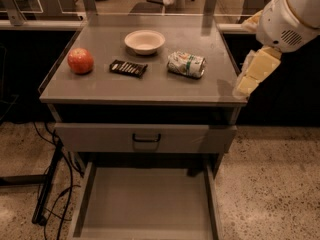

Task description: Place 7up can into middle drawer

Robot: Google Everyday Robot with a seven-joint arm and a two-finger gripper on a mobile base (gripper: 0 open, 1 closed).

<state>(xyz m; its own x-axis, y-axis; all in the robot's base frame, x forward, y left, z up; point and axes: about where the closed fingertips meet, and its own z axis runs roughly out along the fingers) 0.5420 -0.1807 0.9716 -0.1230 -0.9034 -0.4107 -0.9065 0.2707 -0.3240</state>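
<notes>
The 7up can [186, 64], silvery-white with green markings and crumpled sides, lies on its side on the table top [140, 86], right of the middle. The middle drawer [145, 204] is pulled out low at the front, its flat grey floor bare. My gripper [248, 79], pale yellow under the white arm, hangs at the table's right edge, about a can's length to the right of the can and apart from it. It holds nothing that I can see.
On the table top are a red apple [80, 60] at the left, a dark flat snack bar [128, 68] and a white bowl [144, 41] behind it. A closed drawer front with a black handle [146, 138] sits above the pulled-out drawer. Cables [50, 194] lie on the floor at the left.
</notes>
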